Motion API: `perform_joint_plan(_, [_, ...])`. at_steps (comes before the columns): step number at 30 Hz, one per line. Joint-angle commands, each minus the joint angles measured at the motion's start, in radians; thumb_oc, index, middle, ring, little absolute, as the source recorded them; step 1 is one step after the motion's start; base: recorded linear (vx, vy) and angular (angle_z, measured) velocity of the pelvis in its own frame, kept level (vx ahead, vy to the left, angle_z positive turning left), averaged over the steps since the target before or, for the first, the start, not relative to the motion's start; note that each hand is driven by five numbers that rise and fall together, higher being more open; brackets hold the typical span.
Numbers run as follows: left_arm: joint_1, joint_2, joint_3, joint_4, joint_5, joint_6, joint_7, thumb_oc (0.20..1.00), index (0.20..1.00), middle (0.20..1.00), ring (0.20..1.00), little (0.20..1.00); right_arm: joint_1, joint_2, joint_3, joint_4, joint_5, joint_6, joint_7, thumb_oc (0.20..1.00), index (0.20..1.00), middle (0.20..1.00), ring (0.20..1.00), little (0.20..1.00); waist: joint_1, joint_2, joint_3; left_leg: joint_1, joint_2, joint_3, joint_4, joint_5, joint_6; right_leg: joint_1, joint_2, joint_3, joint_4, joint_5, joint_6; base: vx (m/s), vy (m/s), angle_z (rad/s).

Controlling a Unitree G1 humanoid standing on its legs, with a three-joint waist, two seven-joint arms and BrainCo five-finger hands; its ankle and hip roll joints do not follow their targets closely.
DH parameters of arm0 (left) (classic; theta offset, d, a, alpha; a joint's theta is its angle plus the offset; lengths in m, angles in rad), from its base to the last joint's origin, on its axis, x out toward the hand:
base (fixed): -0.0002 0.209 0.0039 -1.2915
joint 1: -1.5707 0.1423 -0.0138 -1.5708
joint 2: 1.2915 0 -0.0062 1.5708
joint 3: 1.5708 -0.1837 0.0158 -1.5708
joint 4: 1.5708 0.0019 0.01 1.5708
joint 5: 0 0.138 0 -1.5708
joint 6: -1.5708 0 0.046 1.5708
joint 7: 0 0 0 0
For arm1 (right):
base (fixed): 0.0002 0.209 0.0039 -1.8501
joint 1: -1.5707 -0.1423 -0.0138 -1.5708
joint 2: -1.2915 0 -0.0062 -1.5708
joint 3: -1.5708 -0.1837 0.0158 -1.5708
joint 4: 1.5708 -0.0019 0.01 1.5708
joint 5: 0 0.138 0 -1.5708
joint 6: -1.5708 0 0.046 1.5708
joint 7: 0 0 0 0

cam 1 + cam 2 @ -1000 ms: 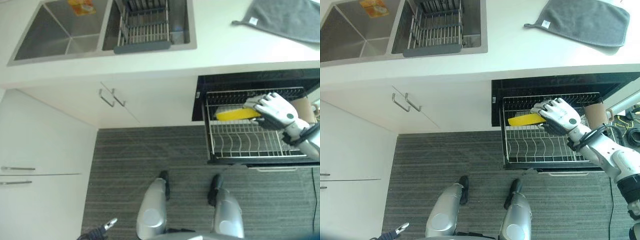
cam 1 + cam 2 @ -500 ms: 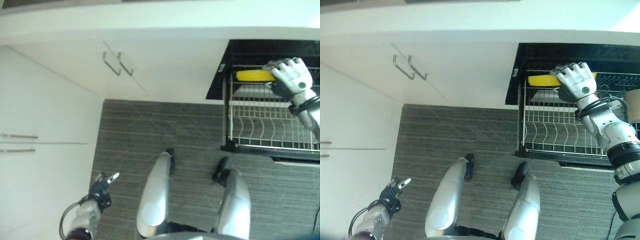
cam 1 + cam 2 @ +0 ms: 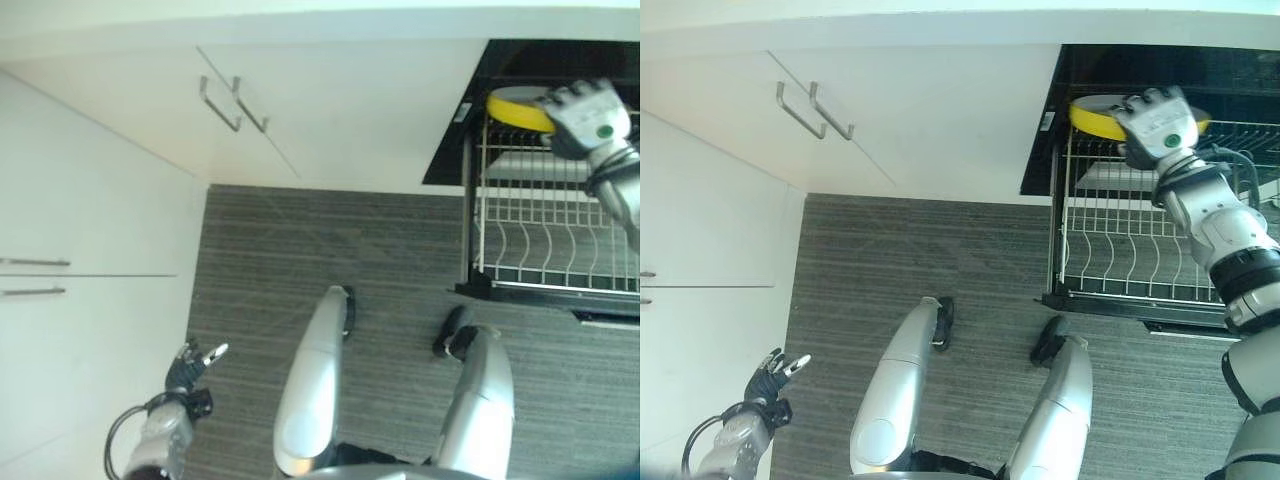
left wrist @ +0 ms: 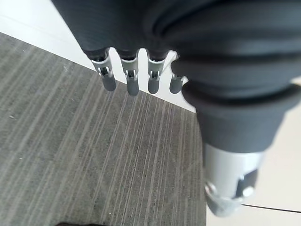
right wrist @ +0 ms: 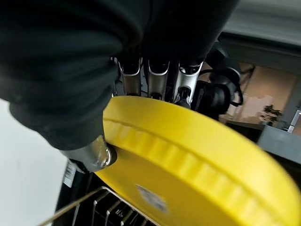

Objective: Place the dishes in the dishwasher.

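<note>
My right hand (image 3: 1157, 122) is shut on a yellow plate (image 3: 1095, 115), fingers over its top and thumb under its rim (image 5: 188, 160). It holds the plate at the back of the pulled-out wire dishwasher rack (image 3: 1130, 250), near the dark dishwasher opening (image 3: 1160, 65). The plate (image 3: 515, 106) is steeply tilted, a little above the rack wires. My left hand (image 3: 190, 362) hangs low by the white cabinets, over the striped floor, with its fingers (image 4: 132, 81) straight and holding nothing.
White cabinet doors with two metal handles (image 3: 232, 102) run along the left of the dishwasher. A drawer front with bar handles (image 3: 35, 276) is at far left. Grey striped floor (image 3: 300, 240) lies in front of the rack.
The camera has tilted down, so the counter and sink have left the view. My right hand has carried the yellow plate further back over the rack. The left hand has moved a little and turned.
</note>
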Motion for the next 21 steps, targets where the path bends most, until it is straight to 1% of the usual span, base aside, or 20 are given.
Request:
perform_joint_plan(1, [0.041, 0.059, -0.043, 0.073, -0.017, -0.016, 0.050, 1.000, 1.000, 1.000, 1.000, 1.000, 0.000, 0.065, 0.030, 0.085, 0.056, -0.036, 0.087, 0.200, 0.200, 0.200, 0.200, 0.200, 0.008, -0.040, -0.103, -0.010, -0.007, -0.096, -0.116, 0.037, -0.022, 0.005, 0.010, 0.015, 0.061, -0.099, 0.007, -0.05, -0.033, -0.18])
perform_joint_plan(2, [0.007, 0.058, -0.054, 0.089, -0.018, -0.008, 0.062, 1.000, 1.000, 1.000, 1.000, 1.000, 0.010, 0.090, 0.040, 0.104, 0.064, -0.058, 0.075, 0.200, 0.200, 0.200, 0.200, 0.200, 0.002, -0.047, -0.103, -0.011, -0.003, -0.095, -0.117, 0.037, -0.021, 0.005, 0.016, 0.016, 0.059, -0.098, 0.007, -0.02, -0.023, -0.11])
perform_joint_plan(7, [-0.056, 0.046, -0.083, 0.102, -0.027, 0.009, 0.111, 1.000, 1.000, 1.000, 1.000, 1.000, 0.046, 0.137, 0.022, 0.126, 0.066, -0.092, 0.091, 0.200, 0.200, 0.200, 0.200, 0.200, -0.013, -0.058, -0.106, -0.011, 0.005, -0.094, -0.113, 0.032, -0.022, 0.007, 0.023, 0.017, 0.056, -0.096, 0.010, 0.00, -0.003, -0.03])
perform_joint_plan(9, [-0.075, 0.046, -0.088, 0.100, -0.029, 0.022, 0.125, 1.000, 1.000, 1.000, 1.000, 1.000, 0.067, 0.146, 0.015, 0.131, 0.089, -0.079, 0.095, 0.200, 0.200, 0.200, 0.200, 0.200, -0.017, -0.060, -0.102, -0.008, 0.006, -0.093, -0.114, 0.032, -0.022, 0.009, 0.025, 0.017, 0.055, -0.095, 0.011, 0.00, 0.000, 0.00])
perform_joint_plan(10, [-0.092, 0.048, -0.088, 0.105, -0.034, 0.031, 0.136, 1.000, 1.000, 1.000, 1.000, 1.000, 0.091, 0.161, -0.008, 0.144, 0.112, -0.087, 0.086, 0.200, 0.200, 0.200, 0.200, 0.200, -0.022, -0.065, -0.101, -0.010, 0.008, -0.092, -0.112, 0.031, -0.021, 0.010, 0.026, 0.015, 0.053, -0.092, 0.013, 0.00, 0.000, 0.00])
perform_joint_plan(14, [-0.120, 0.049, -0.094, 0.115, -0.036, 0.043, 0.148, 1.000, 1.000, 1.000, 1.000, 1.000, 0.157, 0.175, -0.033, 0.147, 0.116, -0.097, 0.073, 0.200, 0.200, 0.200, 0.200, 0.200, -0.033, -0.073, -0.098, -0.006, 0.012, -0.092, -0.120, 0.032, -0.020, 0.014, 0.031, 0.011, 0.047, -0.091, 0.014, 0.00, -0.003, -0.04])
perform_joint_plan(16, [-0.135, 0.047, -0.099, 0.124, -0.032, 0.038, 0.153, 1.000, 1.000, 1.000, 1.000, 1.000, 0.187, 0.187, -0.046, 0.164, 0.112, -0.100, 0.047, 0.200, 0.200, 0.200, 0.200, 0.200, -0.039, -0.072, -0.095, -0.007, 0.015, -0.090, -0.118, 0.031, -0.018, 0.011, 0.031, 0.012, 0.048, -0.090, 0.013, 0.00, 0.000, 0.00])
perform_joint_plan(18, [-0.144, 0.046, -0.106, 0.127, -0.037, 0.037, 0.159, 1.000, 1.000, 1.000, 1.000, 1.000, 0.194, 0.188, -0.056, 0.171, 0.132, -0.090, 0.028, 0.200, 0.200, 0.200, 0.200, 0.200, -0.043, -0.072, -0.094, -0.010, 0.015, -0.089, -0.117, 0.031, -0.019, 0.009, 0.033, 0.013, 0.049, -0.091, 0.013, 0.00, 0.000, 0.00])
perform_joint_plan(19, [-0.145, 0.046, -0.106, 0.127, -0.038, 0.037, 0.160, 1.000, 1.000, 1.000, 1.000, 1.000, 0.194, 0.188, -0.057, 0.172, 0.140, -0.091, 0.025, 0.200, 0.200, 0.200, 0.200, 0.200, -0.043, -0.072, -0.094, -0.010, 0.015, -0.089, -0.117, 0.031, -0.019, 0.009, 0.033, 0.013, 0.049, -0.091, 0.013, 0.00, 0.000, 0.00])
perform_joint_plan(21, [-0.145, 0.043, -0.094, 0.132, -0.039, 0.029, 0.165, 1.000, 1.000, 1.000, 1.000, 1.000, 0.233, 0.184, -0.092, 0.145, 0.154, -0.086, 0.027, 0.200, 0.200, 0.200, 0.200, 0.200, -0.057, -0.077, -0.097, 0.006, 0.022, -0.079, -0.138, 0.033, -0.022, 0.025, 0.041, 0.015, 0.027, -0.089, 0.013, -0.01, 0.046, -0.02])
